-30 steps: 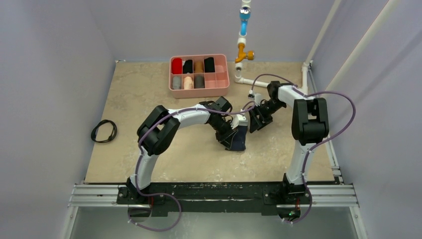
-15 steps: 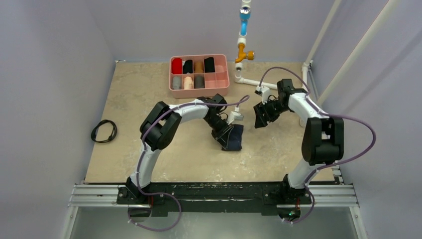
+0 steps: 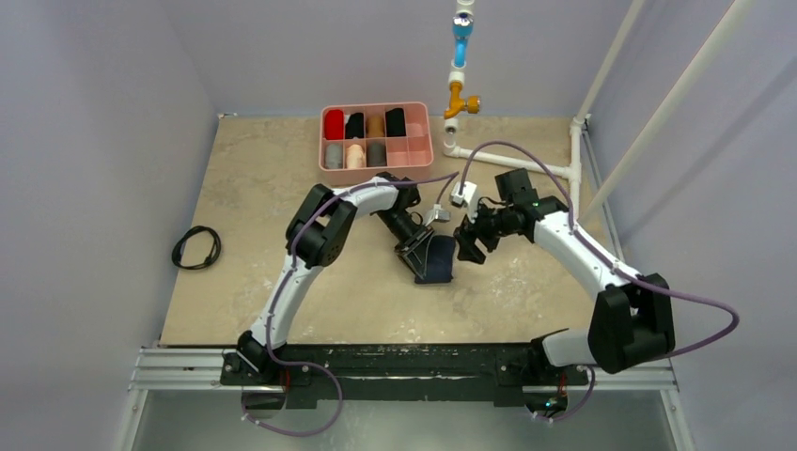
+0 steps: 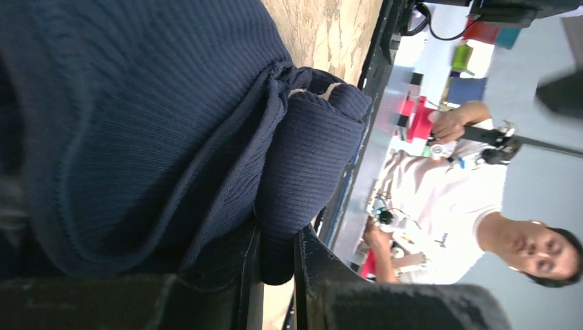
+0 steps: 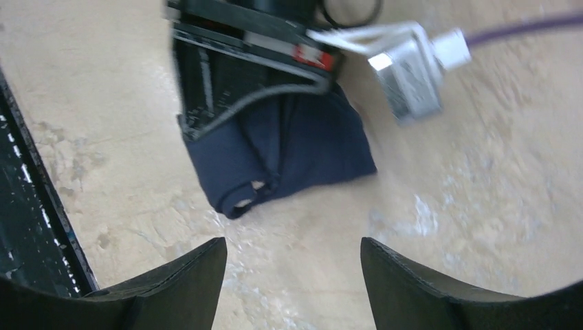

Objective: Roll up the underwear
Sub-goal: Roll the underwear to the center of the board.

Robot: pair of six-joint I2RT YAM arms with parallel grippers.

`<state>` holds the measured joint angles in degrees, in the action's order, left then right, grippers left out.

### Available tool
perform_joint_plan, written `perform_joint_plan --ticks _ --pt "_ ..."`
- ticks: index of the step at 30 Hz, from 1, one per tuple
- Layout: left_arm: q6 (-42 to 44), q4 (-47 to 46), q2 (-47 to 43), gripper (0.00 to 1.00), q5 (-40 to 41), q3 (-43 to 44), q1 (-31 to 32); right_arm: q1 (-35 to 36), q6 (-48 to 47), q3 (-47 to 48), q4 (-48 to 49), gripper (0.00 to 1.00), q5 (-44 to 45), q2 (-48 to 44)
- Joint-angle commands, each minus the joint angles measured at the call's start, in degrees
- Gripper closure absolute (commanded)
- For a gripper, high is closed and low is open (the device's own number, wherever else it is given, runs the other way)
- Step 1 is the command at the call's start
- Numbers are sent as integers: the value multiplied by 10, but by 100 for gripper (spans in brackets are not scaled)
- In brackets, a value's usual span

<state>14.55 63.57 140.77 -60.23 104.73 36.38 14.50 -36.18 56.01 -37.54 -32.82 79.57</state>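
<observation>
The underwear (image 3: 438, 260) is a dark navy fabric bundle, partly rolled, lying on the table's middle. It fills the left wrist view (image 4: 151, 124) and shows in the right wrist view (image 5: 289, 158) with a bit of pale band at its rolled end. My left gripper (image 3: 420, 252) is shut on a fold of the underwear; its fingers (image 4: 313, 265) pinch the fabric. My right gripper (image 3: 467, 246) is open and empty, just right of the underwear, its fingertips (image 5: 199, 265) above bare table.
A pink tray (image 3: 421, 155) with several fabric rolls stands at the back. A black cable loop (image 3: 196, 247) lies at the left. White pipes (image 3: 512, 164) with an orange and blue fitting stand at the back right. The table's front rail (image 5: 34, 227) is near.
My right arm has risen and moved slightly left, bringing its open gripper close beside the underwear. My left gripper, holding the fabric, has turned and drawn back slightly.
</observation>
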Motion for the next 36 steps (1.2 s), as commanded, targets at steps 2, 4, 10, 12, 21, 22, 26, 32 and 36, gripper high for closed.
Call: perform_joint_plan --ticks 2,4,10,12,21,22,26,32,36 --pt "35 85 71 100 77 41 -5 95 -10 -20 56 29 56 -21" --pt "35 99 76 100 71 51 -5 130 -12 -26 61 28 83 -15" --pt "20 111 83 100 58 59 -7 214 -19 -43 87 27 160 9" --pt "22 120 90 100 54 64 -7 232 -24 -44 94 27 178 21" --pt "17 124 92 100 49 67 -7 288 -27 -52 128 27 225 71" --pt "17 124 92 100 48 67 -7 293 -25 -54 131 27 226 75" --pt "16 126 92 100 47 66 -7 311 -22 -63 143 32 242 93" --pt "17 126 91 100 43 65 -8 314 -15 -59 139 54 243 124" --pt "17 127 87 95 42 63 -9 314 -18 -55 125 78 235 138"
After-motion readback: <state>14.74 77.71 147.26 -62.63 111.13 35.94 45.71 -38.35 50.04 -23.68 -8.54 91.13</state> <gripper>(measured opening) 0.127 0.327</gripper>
